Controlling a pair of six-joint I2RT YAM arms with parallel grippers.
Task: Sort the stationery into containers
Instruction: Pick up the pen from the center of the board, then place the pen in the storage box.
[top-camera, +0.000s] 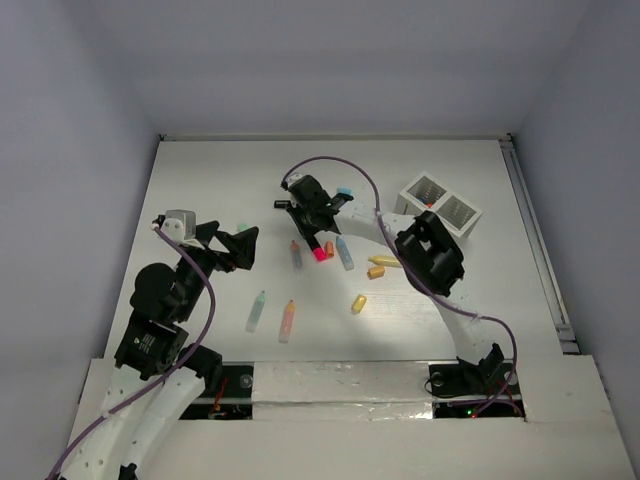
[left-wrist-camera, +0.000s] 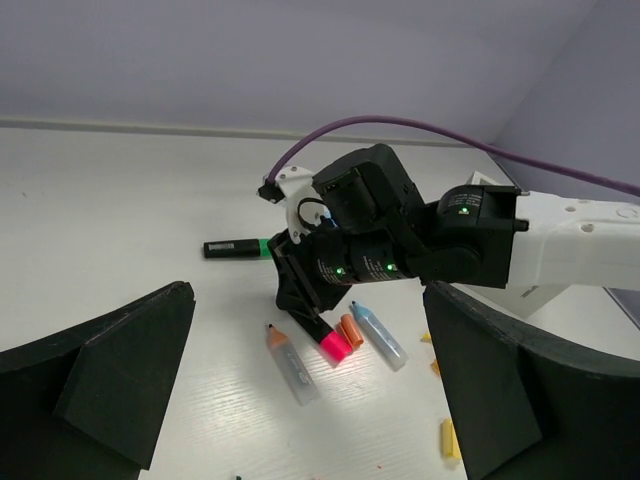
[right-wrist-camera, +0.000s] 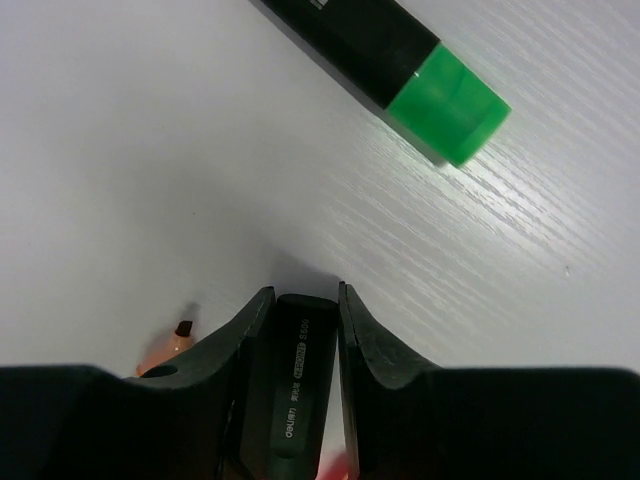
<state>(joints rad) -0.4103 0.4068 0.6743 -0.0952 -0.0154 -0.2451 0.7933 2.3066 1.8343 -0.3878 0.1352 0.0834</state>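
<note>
Standing near the far right corner of the white, finely grained tabletop, the small white rectangular box shows two compartments side by side. Their insides look grey and thinly striped by the slotted walls. What lies in them cannot be made out from above. A tiny orange speck sits at the rim between the two, and I cannot tell whether it is inside.

The right arm's fingers, matte black and wedge-shaped, are clamped on the smooth barrel of a black marker with a pink cap. The barrel, with its pale print, fills the gap between them. The pink end points down at the middle of the tabletop, well apart from the box; I cannot tell whether it touches the surface. The left arm's fingers, broad black slabs, stand spread wide over the left part of the tabletop and hold nothing.

Just beside the pink cap lie a short orange cap, a translucent light blue marker and a clear-bodied marker with an orange tip. Farther back lies a glossy black marker with a green cap. Nearer the arms lie a mint marker and a pale orange marker. Two stubby yellow pieces and a long, slim yellow marker lie to the right of the held marker, towards the box.
</note>
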